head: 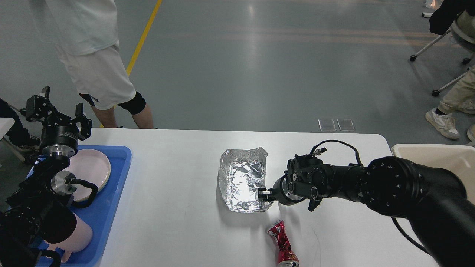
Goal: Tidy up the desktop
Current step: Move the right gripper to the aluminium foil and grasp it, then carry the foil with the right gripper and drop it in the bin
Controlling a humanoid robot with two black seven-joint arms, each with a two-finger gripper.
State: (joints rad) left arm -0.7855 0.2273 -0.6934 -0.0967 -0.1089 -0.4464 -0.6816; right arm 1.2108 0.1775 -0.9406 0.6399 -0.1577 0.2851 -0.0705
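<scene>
The desktop (178,167) is a wide white tabletop. A crumpled silver foil tray (243,178) lies at its middle. My right gripper (262,193) reaches in from the right and is shut on the foil tray's near right rim. A crushed red can (282,244) lies on its side near the front edge, just below that gripper. My left gripper (59,111) is raised above the blue tray (115,178) at the left, open and empty.
A pink plate (92,167) and a pink cup (74,233) sit in the blue tray. A cream bin (434,157) stands at the right edge. A person in white shorts (100,74) stands behind the far left edge. Chairs and another person's legs show at far right.
</scene>
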